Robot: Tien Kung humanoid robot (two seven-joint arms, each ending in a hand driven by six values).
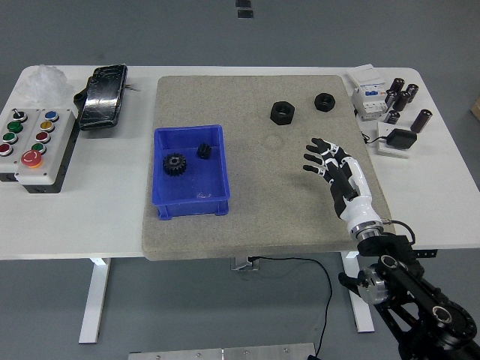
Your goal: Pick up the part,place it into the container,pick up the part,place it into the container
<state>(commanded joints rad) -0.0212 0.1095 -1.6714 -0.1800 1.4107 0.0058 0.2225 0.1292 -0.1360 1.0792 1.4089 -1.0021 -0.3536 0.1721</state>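
Empty, the right hand hovers over the mat, fingers spread open.

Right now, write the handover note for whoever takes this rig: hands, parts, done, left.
Right hand: over the grey mat, fingers spread, holding nothing, short of the nuts. Left hand: not in view.
Blue container: on the mat's left side, holding a large gear and a small gear.
Large nut and small nut: lying apart on the mat's far side, untouched.
Done: two gears are in the container.
Left: probably pick up each nut and place it in the container, likely the large nut first.
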